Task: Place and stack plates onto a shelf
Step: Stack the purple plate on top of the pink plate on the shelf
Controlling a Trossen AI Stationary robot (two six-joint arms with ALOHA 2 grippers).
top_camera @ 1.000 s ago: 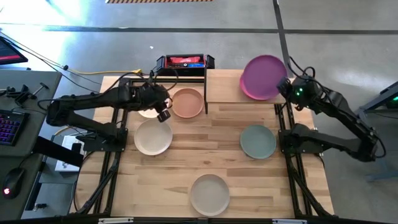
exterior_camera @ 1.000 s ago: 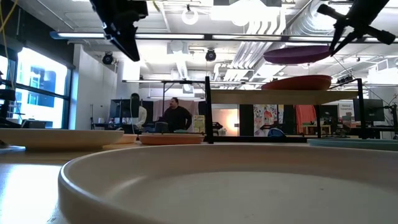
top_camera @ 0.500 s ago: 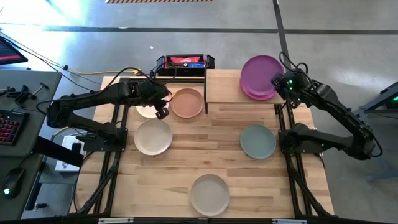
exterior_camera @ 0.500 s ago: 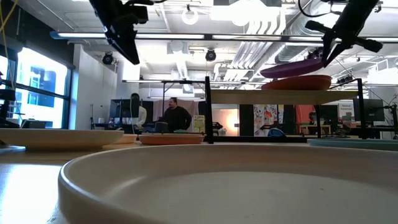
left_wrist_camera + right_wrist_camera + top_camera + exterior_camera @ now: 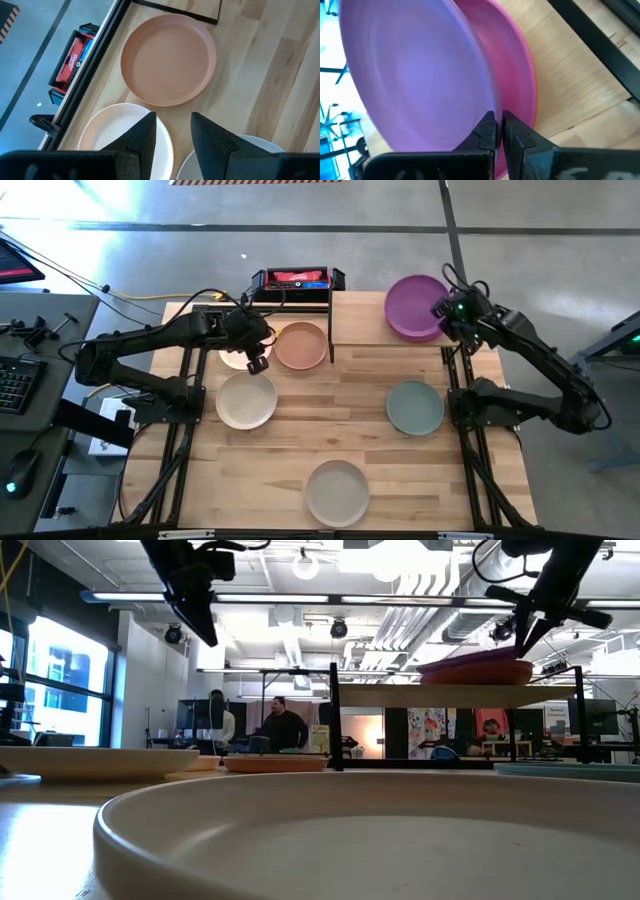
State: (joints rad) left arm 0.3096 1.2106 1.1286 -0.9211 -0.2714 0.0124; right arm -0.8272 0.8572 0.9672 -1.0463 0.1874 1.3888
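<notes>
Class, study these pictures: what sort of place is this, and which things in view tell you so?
Probably a robotics lab or workshop in an open industrial hall: exposed ceiling ducts, a bare concrete floor, a keyboard on a side desk, and two robot arms working at a butcher-block table.

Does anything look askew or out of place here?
Only the purple plate: it sits tilted on the magenta plate on the shelf, not yet flat, its rim pinched by the right gripper. Nothing is spilled or damaged; the left gripper hovers open over the table's plates.
</notes>
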